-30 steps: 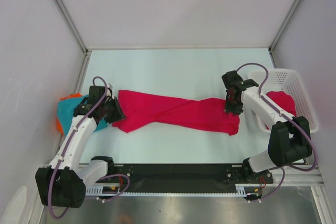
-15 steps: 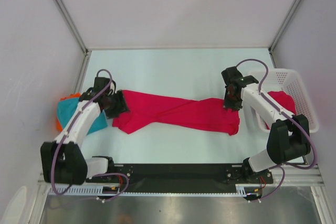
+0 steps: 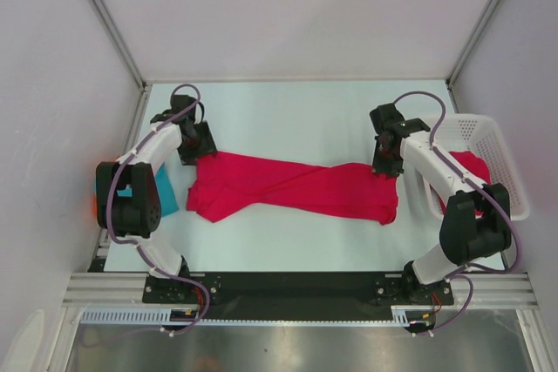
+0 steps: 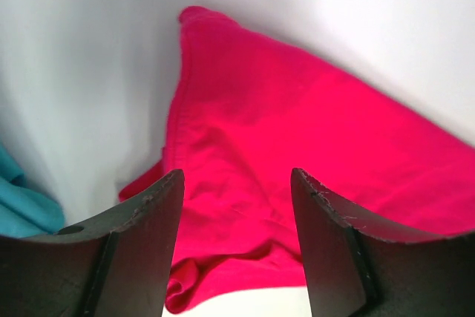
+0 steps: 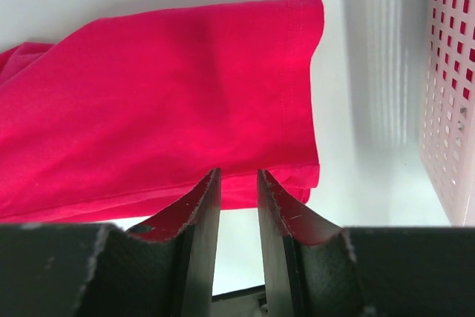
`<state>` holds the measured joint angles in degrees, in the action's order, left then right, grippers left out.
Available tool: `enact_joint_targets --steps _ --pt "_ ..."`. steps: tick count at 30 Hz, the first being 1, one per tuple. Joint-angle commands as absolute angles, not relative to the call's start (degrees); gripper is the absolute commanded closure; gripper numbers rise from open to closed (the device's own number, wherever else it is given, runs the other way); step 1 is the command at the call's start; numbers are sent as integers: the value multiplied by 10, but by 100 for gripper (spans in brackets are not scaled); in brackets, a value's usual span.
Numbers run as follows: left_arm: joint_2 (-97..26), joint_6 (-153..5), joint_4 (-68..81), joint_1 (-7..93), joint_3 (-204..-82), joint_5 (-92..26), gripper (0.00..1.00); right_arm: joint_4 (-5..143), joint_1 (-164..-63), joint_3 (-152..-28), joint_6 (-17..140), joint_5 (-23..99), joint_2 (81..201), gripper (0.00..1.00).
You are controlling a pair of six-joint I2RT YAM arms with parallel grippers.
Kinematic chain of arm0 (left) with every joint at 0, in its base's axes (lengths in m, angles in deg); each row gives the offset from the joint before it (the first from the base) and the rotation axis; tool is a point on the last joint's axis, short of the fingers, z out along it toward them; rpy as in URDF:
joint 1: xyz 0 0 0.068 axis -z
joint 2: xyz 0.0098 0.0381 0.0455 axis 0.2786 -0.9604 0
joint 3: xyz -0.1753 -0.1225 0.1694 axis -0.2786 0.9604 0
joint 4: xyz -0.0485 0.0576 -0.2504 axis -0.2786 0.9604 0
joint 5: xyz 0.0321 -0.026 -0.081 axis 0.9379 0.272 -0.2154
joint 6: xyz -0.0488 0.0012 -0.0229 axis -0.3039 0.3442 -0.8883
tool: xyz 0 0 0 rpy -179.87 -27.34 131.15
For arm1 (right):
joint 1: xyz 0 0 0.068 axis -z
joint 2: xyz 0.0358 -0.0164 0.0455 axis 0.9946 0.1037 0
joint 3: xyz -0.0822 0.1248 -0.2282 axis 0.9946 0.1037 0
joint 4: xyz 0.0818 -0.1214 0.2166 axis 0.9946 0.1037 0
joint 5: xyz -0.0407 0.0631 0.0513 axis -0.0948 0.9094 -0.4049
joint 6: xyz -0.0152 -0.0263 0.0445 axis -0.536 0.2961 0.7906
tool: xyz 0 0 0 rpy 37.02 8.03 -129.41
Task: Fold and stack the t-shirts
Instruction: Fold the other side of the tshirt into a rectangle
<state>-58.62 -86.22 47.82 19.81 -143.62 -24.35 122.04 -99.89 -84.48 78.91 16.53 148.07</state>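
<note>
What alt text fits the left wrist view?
A crimson t-shirt lies rumpled on the white table, seen between the two dark fingers of the open left gripper, which holds nothing. A bit of teal t-shirt shows at the lower left edge.

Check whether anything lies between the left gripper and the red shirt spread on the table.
Nothing visible does. The left gripper hangs over the red shirt at its left end, fingers open, and only cloth and bare table show between them. The teal shirt lies off to the side, out of the path.
</note>
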Motion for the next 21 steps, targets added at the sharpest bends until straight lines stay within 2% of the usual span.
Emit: enact_joint_targets --steps 1,21 --pt "-590 -863 483 198 -1461 -180 35 1218 -991 -860 776 165 1490 69" --pt "-610 -886 423 172 -1369 -239 38 1220 -993 -863 773 169 1507 70"
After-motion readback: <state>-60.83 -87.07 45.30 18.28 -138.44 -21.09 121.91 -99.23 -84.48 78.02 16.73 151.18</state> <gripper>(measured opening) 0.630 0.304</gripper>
